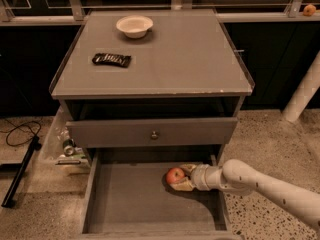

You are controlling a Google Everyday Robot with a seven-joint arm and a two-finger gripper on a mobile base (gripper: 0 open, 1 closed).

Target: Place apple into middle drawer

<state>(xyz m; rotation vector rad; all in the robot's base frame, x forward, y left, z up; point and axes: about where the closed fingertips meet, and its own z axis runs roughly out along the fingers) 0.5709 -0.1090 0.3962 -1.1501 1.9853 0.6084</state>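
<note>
The red apple (175, 175) sits low inside the open middle drawer (125, 204), a wide grey tray pulled out at the bottom of the cabinet, toward its right back part. My gripper (181, 177) reaches in from the right on a white arm (260, 184). Its pale fingers (184, 185) lie around the apple, one behind it and one in front. The apple appears to rest on or just above the drawer floor.
A drawer with a small round knob (154, 134) sits just above, slightly pulled out. On the cabinet top lie a white bowl (134, 25) and a dark snack packet (111, 59). A tiny orange fruit (309, 9) is far back right. Cables and clutter lie on the floor left.
</note>
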